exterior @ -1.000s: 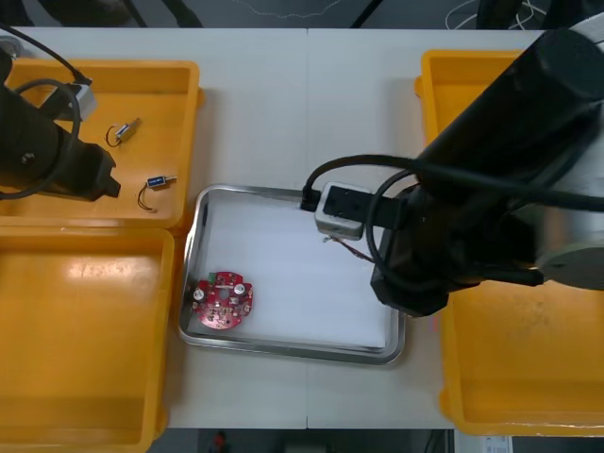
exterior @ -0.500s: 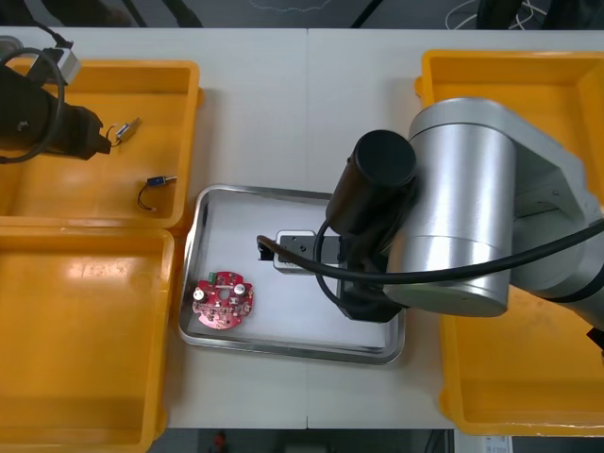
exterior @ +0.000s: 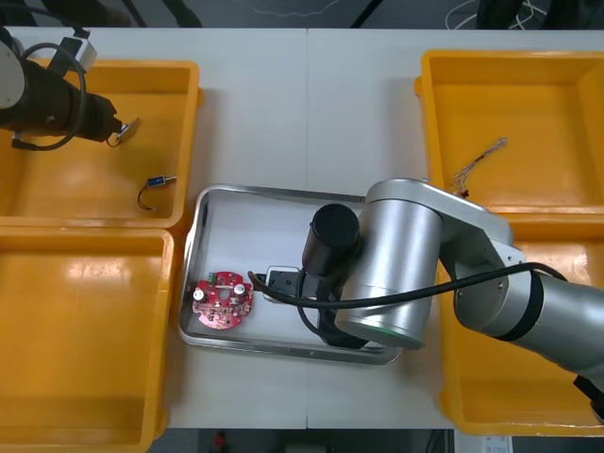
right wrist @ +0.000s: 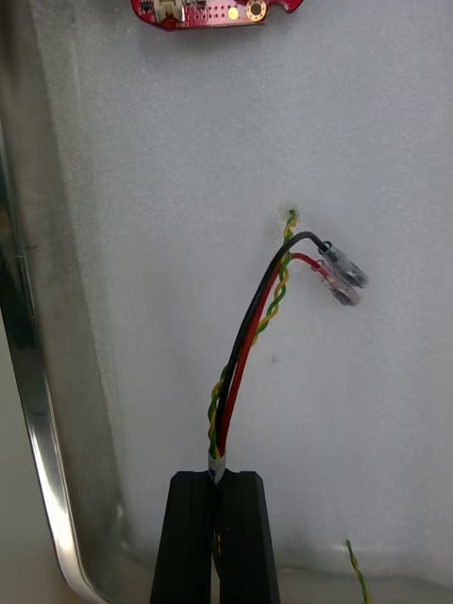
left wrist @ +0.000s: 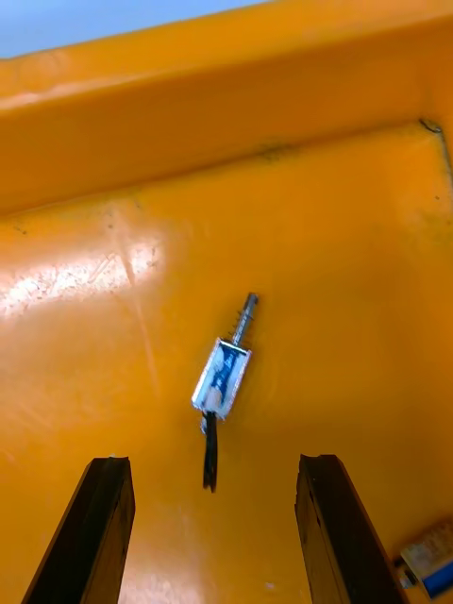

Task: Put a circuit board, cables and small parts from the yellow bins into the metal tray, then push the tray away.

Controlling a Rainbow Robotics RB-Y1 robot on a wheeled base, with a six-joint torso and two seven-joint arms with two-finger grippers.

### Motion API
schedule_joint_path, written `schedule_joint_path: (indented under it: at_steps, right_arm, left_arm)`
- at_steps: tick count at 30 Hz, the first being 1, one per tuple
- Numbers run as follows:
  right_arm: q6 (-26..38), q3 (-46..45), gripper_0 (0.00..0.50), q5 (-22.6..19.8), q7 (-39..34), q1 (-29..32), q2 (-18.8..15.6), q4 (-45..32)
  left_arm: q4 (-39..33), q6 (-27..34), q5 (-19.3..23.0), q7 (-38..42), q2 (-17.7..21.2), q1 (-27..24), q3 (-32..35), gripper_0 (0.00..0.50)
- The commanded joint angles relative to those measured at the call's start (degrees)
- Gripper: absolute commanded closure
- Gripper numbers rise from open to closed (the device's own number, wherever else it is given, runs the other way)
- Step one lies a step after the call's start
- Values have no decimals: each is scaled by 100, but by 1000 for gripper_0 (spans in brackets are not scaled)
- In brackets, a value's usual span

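So the right gripper is down inside the metal tray, black fingers pinched together on the tail of a red and yellow cable. The cable runs out ahead of the fingertips and its clear plug ends lie on the tray's white inside, with the round red circuit board further on, not touching it. Over the far yellow bin on the left, the left gripper hangs with fingers spread wide. A small metal part lies on the bin floor just ahead of the gap, touching neither finger.
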Motion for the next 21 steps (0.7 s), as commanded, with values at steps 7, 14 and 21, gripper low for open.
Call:
schedule_joint_path:
  at_steps: [7, 14, 21]
  right_arm:
    - [-350, 368, 500, 290, 278, 200, 314, 509]
    - [-350, 368, 222, 369, 243, 200, 332, 500]
    - [-341, 341, 0, 729, 207, 192, 332, 386]
  left_arm:
    - [703, -1090, -58, -821, -213, -397, -327, 0]
    - [932, -1371, -76, -839, -345, -397, -467, 0]
    - [1239, -1916, -67, -847, -398, -397, -828, 0]
